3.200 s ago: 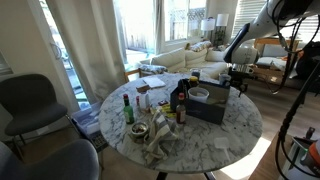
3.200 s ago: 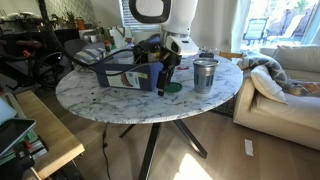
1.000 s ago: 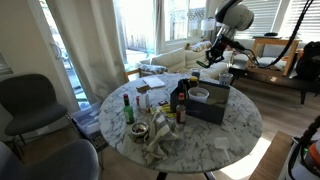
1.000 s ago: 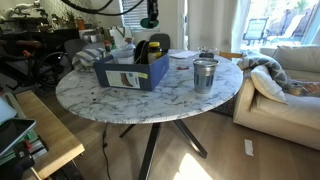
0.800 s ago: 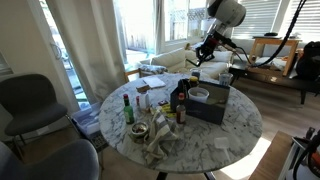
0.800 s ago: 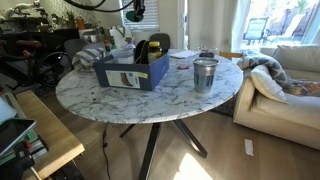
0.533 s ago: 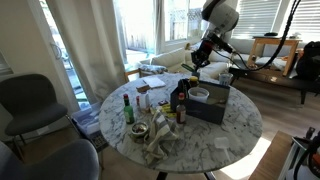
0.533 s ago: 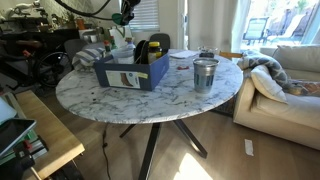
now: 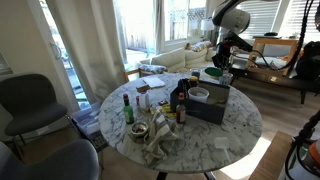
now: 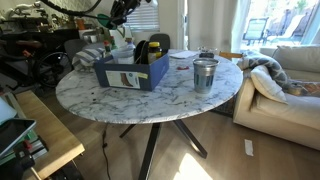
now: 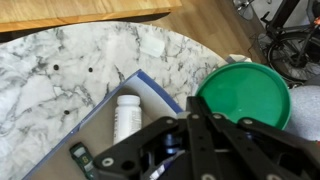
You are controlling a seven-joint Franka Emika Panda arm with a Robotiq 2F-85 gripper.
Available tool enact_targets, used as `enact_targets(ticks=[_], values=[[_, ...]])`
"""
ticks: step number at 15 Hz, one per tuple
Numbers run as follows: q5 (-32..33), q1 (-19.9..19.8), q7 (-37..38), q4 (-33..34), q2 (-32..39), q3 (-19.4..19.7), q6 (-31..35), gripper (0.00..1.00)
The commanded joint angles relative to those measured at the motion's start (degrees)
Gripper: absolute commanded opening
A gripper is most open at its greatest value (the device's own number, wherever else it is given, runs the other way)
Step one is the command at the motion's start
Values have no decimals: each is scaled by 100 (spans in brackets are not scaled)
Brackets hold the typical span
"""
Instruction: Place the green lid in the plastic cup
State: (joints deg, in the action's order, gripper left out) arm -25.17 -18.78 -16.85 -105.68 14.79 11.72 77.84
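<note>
The round green lid fills the right of the wrist view, face-on. My gripper is shut, its black fingers pinching the lid's near-left edge. Under the lid's left side shows a translucent white rim, the plastic cup. In an exterior view the gripper hangs high over the clear plastic cup, which stands in the blue box. In an exterior view the gripper hovers over the table's far side.
A blue box holds a white bottle and a black roll. A metal cup stands on the marble table. Bottles and a crumpled cloth crowd one side of the table.
The arm has risen off the table beside the blue box and has swung, now shut, across the box towards the plastic cup in it.
</note>
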Motion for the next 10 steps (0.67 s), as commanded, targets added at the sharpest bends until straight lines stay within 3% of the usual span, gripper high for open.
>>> enact_targets(ticks=[1, 10], values=[[-92, -8, 78, 226, 274, 31, -1, 0], [-558, -7, 265, 689, 1157, -193, -164, 0]])
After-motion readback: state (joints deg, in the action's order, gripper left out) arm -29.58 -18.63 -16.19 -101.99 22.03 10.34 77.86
